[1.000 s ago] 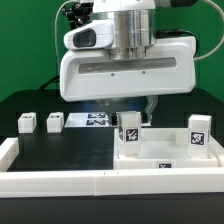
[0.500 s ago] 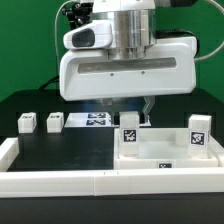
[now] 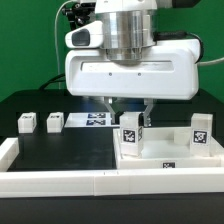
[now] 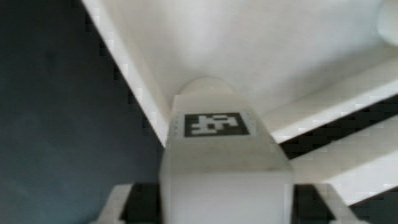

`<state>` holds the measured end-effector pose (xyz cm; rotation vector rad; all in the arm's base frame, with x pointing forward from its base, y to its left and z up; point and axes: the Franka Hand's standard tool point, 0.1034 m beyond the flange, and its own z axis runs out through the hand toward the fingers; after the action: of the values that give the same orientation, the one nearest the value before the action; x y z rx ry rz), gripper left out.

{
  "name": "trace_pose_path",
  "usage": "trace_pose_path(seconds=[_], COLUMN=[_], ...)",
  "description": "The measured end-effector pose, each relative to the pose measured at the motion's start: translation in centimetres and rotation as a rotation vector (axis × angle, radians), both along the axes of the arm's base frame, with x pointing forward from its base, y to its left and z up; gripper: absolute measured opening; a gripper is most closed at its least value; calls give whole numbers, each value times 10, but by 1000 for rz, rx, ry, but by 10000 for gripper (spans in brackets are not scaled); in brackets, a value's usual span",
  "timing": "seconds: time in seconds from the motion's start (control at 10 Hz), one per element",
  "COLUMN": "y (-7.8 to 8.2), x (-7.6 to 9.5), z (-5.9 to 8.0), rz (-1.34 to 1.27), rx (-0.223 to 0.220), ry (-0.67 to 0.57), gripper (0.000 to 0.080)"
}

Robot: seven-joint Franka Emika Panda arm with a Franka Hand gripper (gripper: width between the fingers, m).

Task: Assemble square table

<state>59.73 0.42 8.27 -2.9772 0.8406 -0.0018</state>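
Note:
The square table's white top (image 3: 165, 160) lies at the exterior view's right. One tagged white leg (image 3: 130, 131) stands upright in its near-left corner socket, and a second leg (image 3: 200, 132) stands at the right corner. Two more legs (image 3: 27, 122) (image 3: 54, 122) sit loose on the black table at the left. My gripper (image 3: 130, 110) hangs right over the first leg, closed on it, with one finger on each side of it. In the wrist view this leg (image 4: 217, 150) fills the middle, with no gaps between it and the fingers (image 4: 128, 205).
The marker board (image 3: 92, 120) lies flat to the right of the loose legs. A long low white border rail (image 3: 90, 182) runs along the front and up the left side (image 3: 8, 150). The wide white hand hides the area behind the top.
The hand has turned and both fingers now show around the leg. The leg has turned too. The white top and the second leg have shifted slightly right.

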Motion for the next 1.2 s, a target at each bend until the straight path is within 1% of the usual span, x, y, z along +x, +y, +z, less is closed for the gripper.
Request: trace_pose_path(seconds=[0.2, 0.6, 1.0, 1.1, 1.2], y=[-1, -1, -1, -1, -1], x=[0, 0, 0, 0, 0], z=[0, -1, -1, -1, -1], rz=[-205, -621, -829, -819, -774], rx=[6, 4, 7, 7, 7], ry=[9, 28, 41, 40, 37], gripper=[292, 292, 292, 292, 447])
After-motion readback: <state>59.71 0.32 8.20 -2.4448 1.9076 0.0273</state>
